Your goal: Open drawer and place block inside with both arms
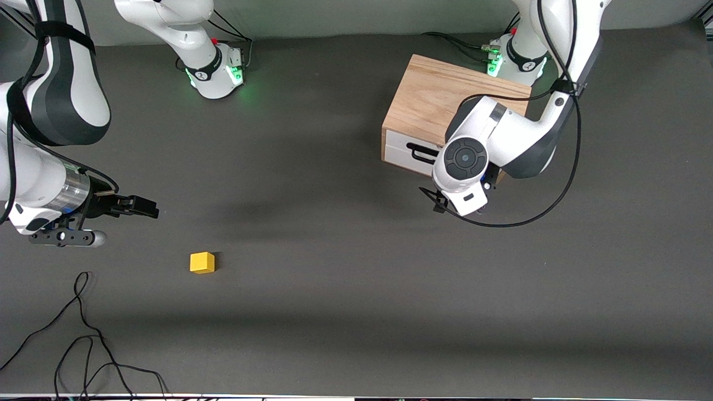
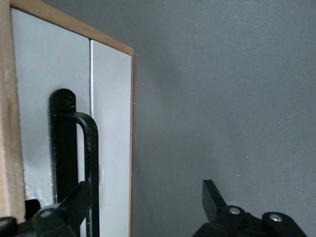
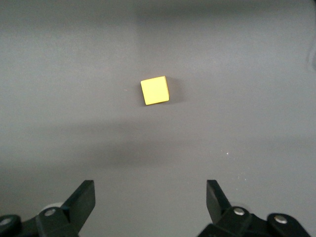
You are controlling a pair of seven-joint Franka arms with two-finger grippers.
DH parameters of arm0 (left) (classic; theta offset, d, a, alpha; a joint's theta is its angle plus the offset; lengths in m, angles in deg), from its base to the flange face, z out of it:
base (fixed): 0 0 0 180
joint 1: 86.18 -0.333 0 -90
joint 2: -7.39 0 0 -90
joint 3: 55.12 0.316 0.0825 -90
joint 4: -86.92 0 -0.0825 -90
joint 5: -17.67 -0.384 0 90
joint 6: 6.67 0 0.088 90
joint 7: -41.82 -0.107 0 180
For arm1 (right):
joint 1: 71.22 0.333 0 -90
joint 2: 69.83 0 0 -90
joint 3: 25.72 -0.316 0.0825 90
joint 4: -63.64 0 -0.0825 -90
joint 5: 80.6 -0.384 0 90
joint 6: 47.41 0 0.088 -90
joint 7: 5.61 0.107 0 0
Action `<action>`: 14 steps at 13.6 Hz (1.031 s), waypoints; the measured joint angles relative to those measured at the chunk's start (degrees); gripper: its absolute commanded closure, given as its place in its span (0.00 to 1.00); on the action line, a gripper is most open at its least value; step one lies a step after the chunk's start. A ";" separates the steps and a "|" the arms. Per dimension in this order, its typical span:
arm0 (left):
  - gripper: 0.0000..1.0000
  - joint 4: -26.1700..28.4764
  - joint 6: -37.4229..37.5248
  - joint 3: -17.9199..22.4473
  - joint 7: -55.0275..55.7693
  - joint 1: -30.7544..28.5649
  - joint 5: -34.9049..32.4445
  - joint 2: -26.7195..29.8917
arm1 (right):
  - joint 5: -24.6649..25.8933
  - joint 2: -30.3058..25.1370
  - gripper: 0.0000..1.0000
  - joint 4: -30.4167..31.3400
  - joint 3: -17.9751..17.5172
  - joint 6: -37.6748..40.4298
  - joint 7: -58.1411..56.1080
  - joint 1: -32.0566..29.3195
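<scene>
The yellow block [image 1: 201,262] lies on the dark mat toward the right arm's end, and shows in the right wrist view [image 3: 155,90]. My right gripper [image 1: 146,208] hangs over bare mat beside the block, open and empty [image 3: 150,200]. The wooden cabinet [image 1: 440,97] stands by the left arm's base. Its white drawer front [image 1: 402,155] with the black bar handle [image 1: 419,151] sits flush, shut. My left gripper [image 1: 468,201] is in front of the drawer, open [image 2: 146,200]. One finger [image 2: 79,202] overlaps the handle [image 2: 91,148], the other is over the mat.
Loose black cables [image 1: 83,334] lie on the mat near the front camera at the right arm's end. The left arm's cable [image 1: 557,195] loops beside the cabinet. The green-lit bases [image 1: 220,72] [image 1: 515,58] stand along the table's robot edge.
</scene>
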 measured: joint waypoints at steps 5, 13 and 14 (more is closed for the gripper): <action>0.00 1.11 -0.22 -0.32 2.26 0.36 -0.01 -0.09 | 0.00 0.10 0.00 0.04 0.05 -0.11 0.00 -0.01; 0.00 2.19 -0.30 -0.50 2.82 1.30 0.00 -1.82 | 0.00 6.94 0.00 0.28 0.44 -9.19 0.00 -0.03; 0.00 2.20 -0.46 -0.50 2.82 1.30 0.00 -2.28 | 0.00 8.72 0.00 0.31 0.44 -11.58 0.00 -0.01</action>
